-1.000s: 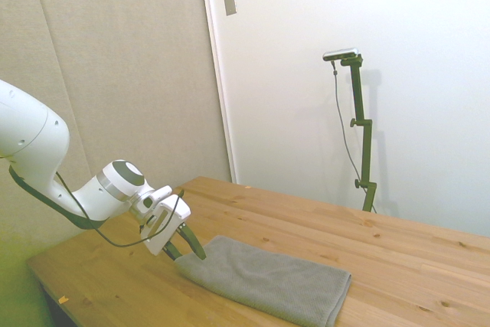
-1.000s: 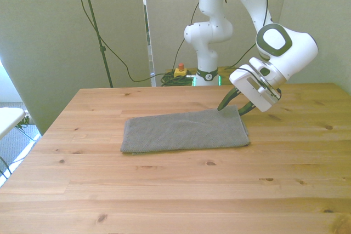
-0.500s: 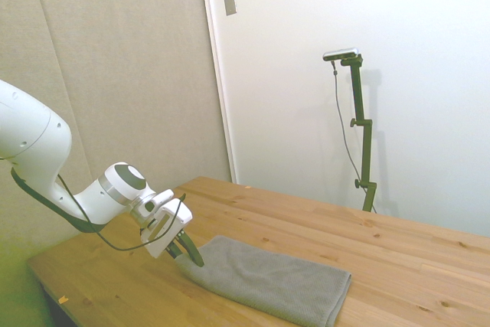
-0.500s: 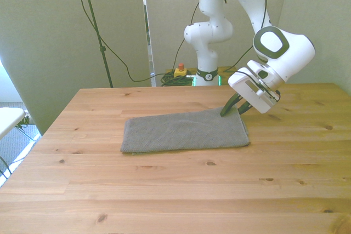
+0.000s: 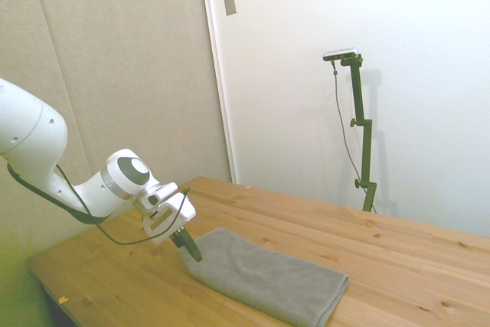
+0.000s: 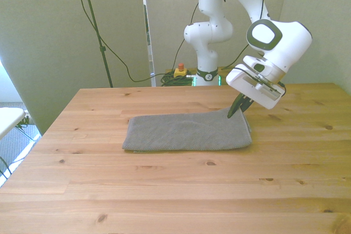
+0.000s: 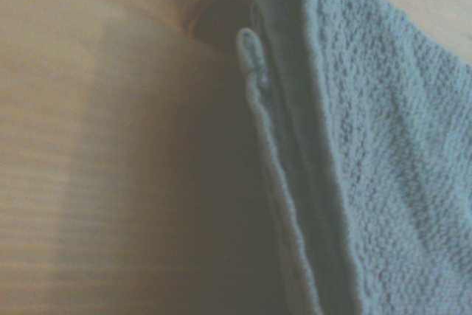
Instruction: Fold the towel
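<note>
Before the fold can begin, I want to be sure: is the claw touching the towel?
Touching. In the front view the shut claw has its dark tips on the towel's far corner at that view's right; the side view agrees.

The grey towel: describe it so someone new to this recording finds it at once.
On the wooden table, the plain grey rectangle of fuzzy cloth, the towel, lies flat near the middle. It is the only cloth there, and the white arm's gripper pinches its corner at the front view's right.
</note>
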`<state>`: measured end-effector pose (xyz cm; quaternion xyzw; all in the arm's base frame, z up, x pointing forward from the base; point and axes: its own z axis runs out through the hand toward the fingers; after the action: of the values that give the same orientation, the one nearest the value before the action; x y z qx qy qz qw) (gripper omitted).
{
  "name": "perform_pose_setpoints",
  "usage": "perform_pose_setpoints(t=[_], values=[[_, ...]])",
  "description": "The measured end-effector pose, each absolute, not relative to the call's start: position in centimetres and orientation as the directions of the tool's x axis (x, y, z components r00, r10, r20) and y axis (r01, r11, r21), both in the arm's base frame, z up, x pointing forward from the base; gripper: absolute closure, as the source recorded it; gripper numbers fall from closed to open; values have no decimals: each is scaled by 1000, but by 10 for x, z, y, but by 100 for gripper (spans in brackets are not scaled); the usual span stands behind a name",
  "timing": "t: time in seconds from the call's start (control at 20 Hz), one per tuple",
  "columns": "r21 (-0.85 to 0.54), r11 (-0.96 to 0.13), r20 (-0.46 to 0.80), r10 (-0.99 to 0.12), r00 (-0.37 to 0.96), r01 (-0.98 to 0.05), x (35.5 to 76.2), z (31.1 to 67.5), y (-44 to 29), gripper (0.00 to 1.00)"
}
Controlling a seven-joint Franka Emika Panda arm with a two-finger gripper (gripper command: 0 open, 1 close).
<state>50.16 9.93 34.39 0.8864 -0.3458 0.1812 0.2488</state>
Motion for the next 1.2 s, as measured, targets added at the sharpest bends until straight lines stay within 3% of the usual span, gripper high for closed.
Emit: perform_pose_setpoints(t=[0.45, 0.7, 1.2], values=[[146, -617, 522, -616, 589, -774, 519, 432, 51, 100], [69, -571, 536, -671, 513, -818, 505, 484, 4, 100], [-31, -452, 523, -767, 371, -891, 471, 515, -116, 100]])
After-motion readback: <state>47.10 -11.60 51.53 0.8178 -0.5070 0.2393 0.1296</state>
